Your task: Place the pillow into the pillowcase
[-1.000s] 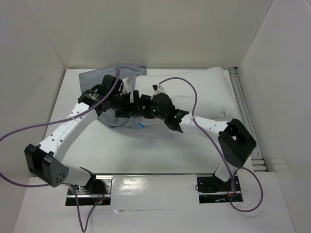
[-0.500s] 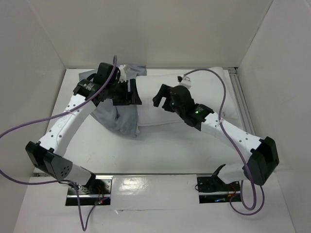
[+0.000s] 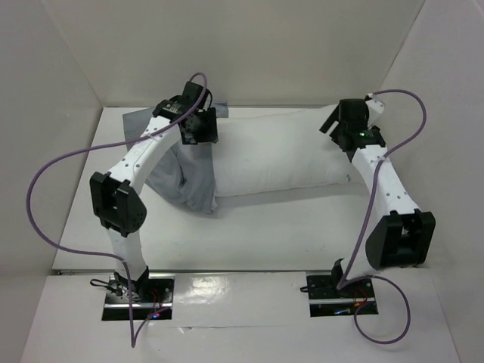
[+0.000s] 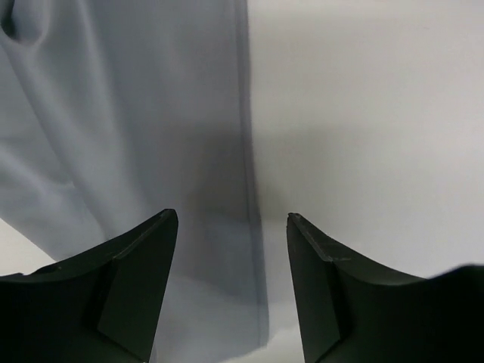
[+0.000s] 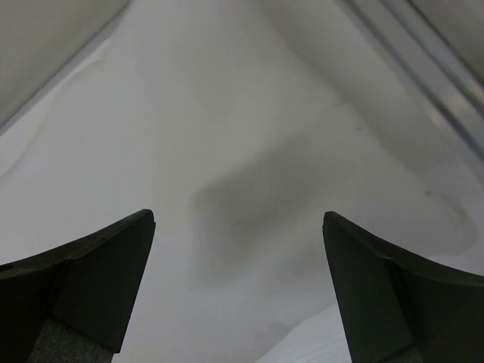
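The white pillow [image 3: 280, 155] lies across the back of the table. Its left end is inside the grey pillowcase [image 3: 185, 181], which is bunched over that end. My left gripper [image 3: 203, 130] is open above the pillowcase's open edge at the pillow's back left. In the left wrist view the grey pillowcase [image 4: 128, 128] meets the white pillow [image 4: 363, 113] along a hem between my open fingers [image 4: 231, 227]. My right gripper [image 3: 338, 125] is open above the pillow's right end. The right wrist view shows the pillow [image 5: 227, 174] below that gripper [image 5: 238, 227].
White walls close in the table on the left, back and right. A metal rail [image 3: 378, 162] runs along the right side of the table, also in the right wrist view [image 5: 423, 60]. Purple cables loop from both arms.
The right arm has moved away along the pillow. The left gripper moved back along the pillowcase's open edge, the right gripper swung far right to the pillow's right end. Both are empty.
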Motion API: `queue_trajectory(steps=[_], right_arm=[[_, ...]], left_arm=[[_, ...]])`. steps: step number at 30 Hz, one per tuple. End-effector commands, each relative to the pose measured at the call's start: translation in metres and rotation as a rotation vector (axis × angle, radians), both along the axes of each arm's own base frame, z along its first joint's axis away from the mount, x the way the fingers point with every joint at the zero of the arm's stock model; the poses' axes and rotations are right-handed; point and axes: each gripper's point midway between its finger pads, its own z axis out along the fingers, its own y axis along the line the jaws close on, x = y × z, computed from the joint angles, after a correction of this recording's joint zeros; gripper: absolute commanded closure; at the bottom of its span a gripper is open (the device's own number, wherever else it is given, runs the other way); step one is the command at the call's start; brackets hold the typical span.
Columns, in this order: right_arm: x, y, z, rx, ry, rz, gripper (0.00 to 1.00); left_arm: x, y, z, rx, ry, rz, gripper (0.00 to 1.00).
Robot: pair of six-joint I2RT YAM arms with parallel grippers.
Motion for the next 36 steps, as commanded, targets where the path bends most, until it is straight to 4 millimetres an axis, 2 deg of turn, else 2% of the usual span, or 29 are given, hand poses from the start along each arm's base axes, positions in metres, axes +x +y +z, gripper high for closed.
queue_trajectory(steps=[1, 2, 3, 5, 6, 7, 10, 12, 13, 14, 15, 16, 18, 19, 21, 22, 23, 25, 26, 27, 28, 29, 30, 31, 32, 33, 34, 35, 36], right_arm=[[0.006, -0.025, -0.020, 0.025, 0.082, 0.022, 0.01], [0.008, -0.042, -0.026, 0.029, 0.092, -0.006, 0.01], [0.011, -0.048, -0.042, 0.037, 0.132, -0.006, 0.01], [0.017, -0.057, -0.049, 0.047, 0.136, -0.010, 0.01], [0.016, -0.059, -0.060, 0.064, 0.161, -0.007, 0.01], [0.021, -0.058, -0.070, 0.085, 0.174, 0.018, 0.01], [0.022, -0.040, -0.099, 0.153, 0.206, 0.102, 0.01], [0.022, -0.026, -0.112, 0.189, 0.199, 0.184, 0.26], [0.021, -0.006, -0.111, 0.244, 0.178, 0.264, 0.43], [0.020, 0.001, -0.115, 0.265, 0.158, 0.296, 0.89], [0.018, 0.017, -0.113, 0.291, 0.141, 0.339, 1.00], [0.015, 0.029, -0.101, 0.315, 0.106, 0.379, 1.00], [0.009, 0.051, -0.094, 0.333, 0.082, 0.421, 1.00], [0.006, 0.059, -0.076, 0.343, 0.040, 0.428, 1.00], [-0.001, 0.084, -0.061, 0.367, 0.015, 0.465, 1.00], [-0.007, 0.089, -0.048, 0.368, -0.009, 0.463, 1.00], [-0.010, 0.097, -0.038, 0.372, -0.028, 0.480, 1.00], [-0.016, 0.108, -0.019, 0.388, -0.074, 0.471, 1.00], [-0.021, 0.106, 0.001, 0.388, -0.127, 0.462, 1.00], [-0.027, 0.108, 0.008, 0.396, -0.138, 0.456, 1.00], [-0.031, 0.106, 0.016, 0.408, -0.157, 0.435, 1.00], [-0.037, 0.108, 0.024, 0.408, -0.173, 0.433, 1.00], [-0.046, 0.102, 0.043, 0.390, -0.224, 0.419, 1.00], [-0.059, 0.108, 0.038, 0.396, -0.197, 0.419, 1.00], [-0.067, 0.108, 0.037, 0.397, -0.192, 0.408, 1.00], [-0.079, 0.104, 0.044, 0.386, -0.217, 0.387, 1.00], [-0.090, 0.103, 0.034, 0.388, -0.183, 0.367, 1.00], [-0.102, 0.110, 0.013, 0.402, -0.145, 0.366, 1.00], [-0.114, 0.107, 0.009, 0.401, -0.155, 0.343, 1.00]], left_arm=[[0.018, 0.008, -0.007, 0.054, -0.005, 0.060, 0.29], [0.020, 0.007, -0.010, 0.056, 0.000, 0.060, 0.32], [0.023, 0.006, -0.012, 0.056, 0.001, 0.060, 0.35], [0.025, 0.003, -0.016, 0.052, 0.015, 0.052, 0.48], [0.025, 0.001, -0.016, 0.045, 0.018, 0.047, 0.56], [0.027, 0.000, -0.016, 0.044, 0.015, 0.047, 0.72], [0.026, -0.006, -0.013, 0.019, 0.015, 0.019, 0.88], [0.026, -0.015, -0.005, 0.000, 0.001, -0.016, 0.94], [0.025, -0.017, -0.005, -0.005, 0.005, -0.032, 0.96], [0.021, -0.028, -0.002, -0.028, 0.004, -0.062, 0.97], [0.020, -0.035, 0.004, -0.035, -0.010, -0.089, 1.00], [0.014, -0.050, 0.009, -0.041, -0.019, -0.136, 1.00], [0.010, -0.072, 0.019, -0.082, -0.036, -0.192, 1.00], [0.002, -0.090, 0.013, -0.084, -0.015, -0.242, 1.00], [-0.005, -0.116, 0.026, -0.137, -0.031, -0.310, 1.00], [-0.014, -0.136, 0.028, -0.159, -0.030, -0.360, 1.00], [-0.017, -0.150, 0.021, -0.177, -0.010, -0.395, 1.00], [-0.029, -0.183, 0.034, -0.278, 0.000, -0.482, 1.00], [-0.039, -0.198, 0.034, -0.303, 0.013, -0.528, 1.00], [-0.037, -0.206, 0.036, -0.334, 0.016, -0.541, 1.00], [-0.045, -0.216, 0.039, -0.362, 0.025, -0.579, 1.00], [-0.044, -0.217, 0.043, -0.372, 0.021, -0.572, 1.00], [-0.042, -0.219, 0.045, -0.377, 0.008, -0.574, 1.00], [-0.037, -0.214, 0.059, -0.384, -0.039, -0.562, 1.00], [-0.036, -0.214, 0.058, -0.385, -0.039, -0.562, 1.00], [-0.027, -0.205, 0.065, -0.391, -0.063, -0.543, 1.00], [-0.029, -0.206, 0.066, -0.397, -0.060, -0.549, 1.00], [-0.022, -0.202, 0.068, -0.401, -0.074, -0.539, 1.00], [-0.022, -0.202, 0.068, -0.401, -0.074, -0.539, 1.00]])
